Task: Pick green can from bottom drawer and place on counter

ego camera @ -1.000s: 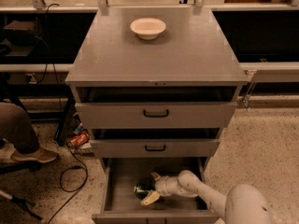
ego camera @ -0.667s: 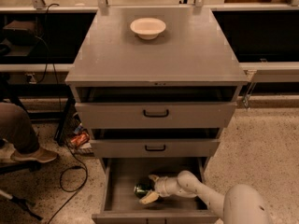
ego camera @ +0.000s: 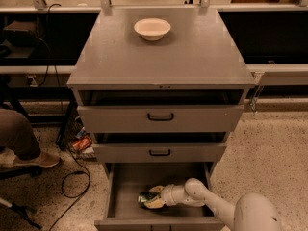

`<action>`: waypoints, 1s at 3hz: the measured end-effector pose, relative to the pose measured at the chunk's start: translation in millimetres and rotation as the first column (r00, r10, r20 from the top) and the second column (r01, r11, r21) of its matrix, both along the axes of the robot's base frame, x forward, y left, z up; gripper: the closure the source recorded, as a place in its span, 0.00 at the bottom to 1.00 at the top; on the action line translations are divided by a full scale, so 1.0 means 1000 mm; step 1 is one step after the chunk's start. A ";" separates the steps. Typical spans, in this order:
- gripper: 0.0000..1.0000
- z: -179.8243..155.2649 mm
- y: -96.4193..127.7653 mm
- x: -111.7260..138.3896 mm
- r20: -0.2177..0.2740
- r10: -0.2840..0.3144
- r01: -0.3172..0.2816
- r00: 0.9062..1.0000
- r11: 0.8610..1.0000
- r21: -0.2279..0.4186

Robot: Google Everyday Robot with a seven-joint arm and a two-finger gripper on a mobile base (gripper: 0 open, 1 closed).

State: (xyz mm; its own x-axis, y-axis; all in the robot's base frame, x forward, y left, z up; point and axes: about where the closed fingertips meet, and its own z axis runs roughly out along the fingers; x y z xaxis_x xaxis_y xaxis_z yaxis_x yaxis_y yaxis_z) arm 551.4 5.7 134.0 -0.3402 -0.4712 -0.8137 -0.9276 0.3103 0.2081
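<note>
The green can (ego camera: pixel 144 198) lies on the floor of the open bottom drawer (ego camera: pixel 124 184), left of centre. My gripper (ego camera: pixel 153 197) reaches into the drawer from the lower right, and its pale fingers (ego camera: pixel 155 204) sit on either side of the can's right end. The arm (ego camera: pixel 207 201) runs back to the lower right corner. The counter (ego camera: pixel 159 57) is the flat grey top of the cabinet, well above the drawer.
A white bowl (ego camera: pixel 152 28) stands at the back middle of the counter. The two upper drawers (ego camera: pixel 160 117) with black handles stick out slightly above the bottom one. A person's leg and shoe (ego camera: pixel 24 146), cables and a small packet (ego camera: pixel 81 143) lie on the floor at the left.
The gripper's fingers have closed in on the can. The can has stayed in place on the drawer floor.
</note>
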 end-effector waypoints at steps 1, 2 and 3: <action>0.94 0.024 -0.014 -0.009 0.004 -0.019 0.019 1.000 0.996 0.089; 1.00 0.077 -0.039 -0.015 0.058 -0.028 0.016 0.998 0.980 0.199; 1.00 0.111 -0.050 -0.015 0.102 -0.032 0.007 0.994 0.973 0.231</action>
State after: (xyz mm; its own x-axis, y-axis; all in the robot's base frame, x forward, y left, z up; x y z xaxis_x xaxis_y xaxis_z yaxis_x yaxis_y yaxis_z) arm 536.0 -44.4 245.3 -0.2555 -0.2610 -0.9309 -0.9421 0.2836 0.1790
